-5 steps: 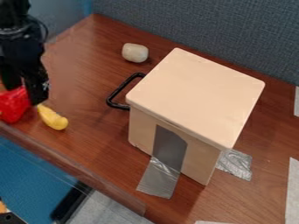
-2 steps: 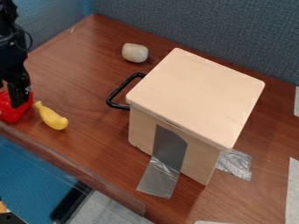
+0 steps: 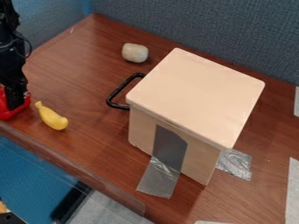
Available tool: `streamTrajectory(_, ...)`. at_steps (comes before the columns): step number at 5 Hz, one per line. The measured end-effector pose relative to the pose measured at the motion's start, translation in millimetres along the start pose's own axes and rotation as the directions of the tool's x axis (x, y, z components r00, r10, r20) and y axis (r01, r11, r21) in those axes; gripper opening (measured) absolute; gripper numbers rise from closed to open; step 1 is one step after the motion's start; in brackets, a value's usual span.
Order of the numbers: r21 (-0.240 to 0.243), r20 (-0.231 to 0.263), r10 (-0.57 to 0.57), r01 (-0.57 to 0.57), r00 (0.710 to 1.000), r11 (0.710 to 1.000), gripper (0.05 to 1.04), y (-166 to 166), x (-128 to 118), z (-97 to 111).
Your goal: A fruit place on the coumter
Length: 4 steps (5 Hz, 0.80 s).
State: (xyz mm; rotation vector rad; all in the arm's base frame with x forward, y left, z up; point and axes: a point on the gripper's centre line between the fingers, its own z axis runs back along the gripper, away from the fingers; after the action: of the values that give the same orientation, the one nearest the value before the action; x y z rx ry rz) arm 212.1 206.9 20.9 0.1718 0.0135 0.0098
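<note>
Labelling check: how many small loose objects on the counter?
3: red object at the left, by the gripper; yellow object right of it; whitish object beyond the black handle. More may hide behind the gripper.

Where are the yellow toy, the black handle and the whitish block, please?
Yellow toy [image 3: 53,120]: camera view, on its wide lower part.
Black handle [image 3: 118,90]: camera view, on its long bar.
Whitish block [image 3: 135,53]: camera view, middle of its side.

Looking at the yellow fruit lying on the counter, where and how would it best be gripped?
Probably straight down from above, closing across the thicker body of the yellow fruit from its two long sides. It lies flat and elongated, tapering to a thin neck at the end nearer the red object, so the neck looks like a poorer hold.
</note>
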Motion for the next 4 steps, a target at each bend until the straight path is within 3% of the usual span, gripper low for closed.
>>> streamTrajectory(2, -0.025, -0.032, 0.012, -0.012, 0.999, 1.0, 0.849, -10, -1, 5)
streamTrajectory(4, -0.11, 0.079, 0.046, -0.037, 0.996, 0.993, 0.849, -42, 26, 100)
